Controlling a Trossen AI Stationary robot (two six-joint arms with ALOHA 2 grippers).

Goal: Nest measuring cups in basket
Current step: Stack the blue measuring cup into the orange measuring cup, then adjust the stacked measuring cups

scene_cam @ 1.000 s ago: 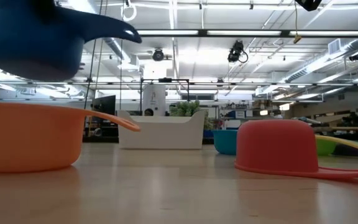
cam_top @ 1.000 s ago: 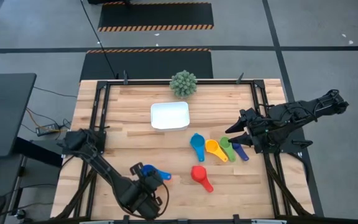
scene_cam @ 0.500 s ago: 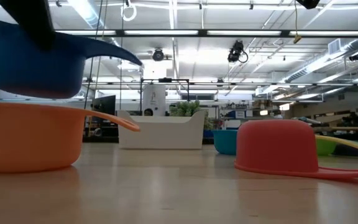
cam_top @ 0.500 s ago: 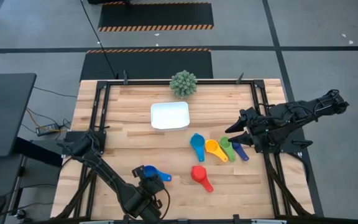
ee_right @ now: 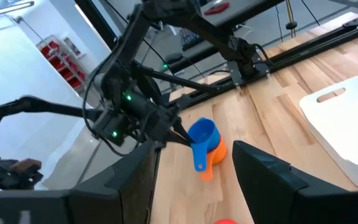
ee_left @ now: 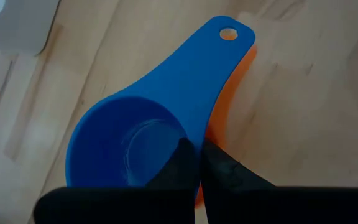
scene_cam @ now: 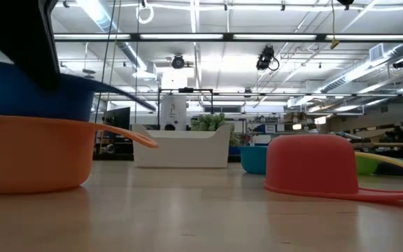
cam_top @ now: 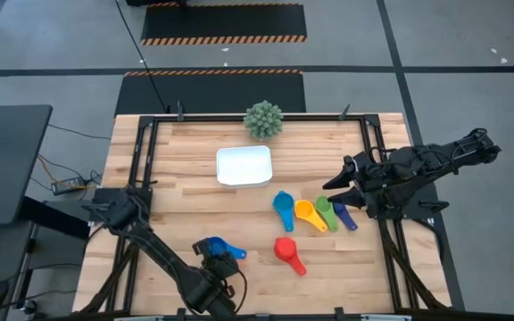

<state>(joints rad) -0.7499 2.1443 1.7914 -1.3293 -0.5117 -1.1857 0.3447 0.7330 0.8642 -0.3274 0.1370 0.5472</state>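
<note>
A blue measuring cup (cam_top: 212,246) sits partly down inside the orange measuring cup (scene_cam: 33,155) near the table's front left, with my left gripper (ee_left: 197,163) shut on it. In the left wrist view only an orange edge (ee_left: 232,84) shows beside the blue handle. The teal (cam_top: 283,205), yellow (cam_top: 306,212), green (cam_top: 325,210) and dark purple-blue (cam_top: 344,217) cups lie in a row at mid right. The red cup (cam_top: 286,251) rests mouth down. The white basket (cam_top: 244,166) stands at centre back. My right gripper (cam_top: 340,193) hangs open above the right side. My left gripper pinches the blue cup's wall at the rim (ee_left: 194,135), beside the root of the handle, with one finger inside the bowl and one outside. The fingers slant down from the table's near side. The cup is level, mouth up, its lower part inside the orange cup (ee_right: 213,153).
A round spiky green ball plant (cam_top: 263,119) stands at the far edge behind the basket. Black frame rails (cam_top: 144,160) run along the table's left and right sides. Bare wood lies between the basket and the blue cup.
My left gripper has come down with the blue cup. The cup hung clear above the orange cup, and now its lower part is inside the orange cup's mouth. The blue cup has stayed level.
</note>
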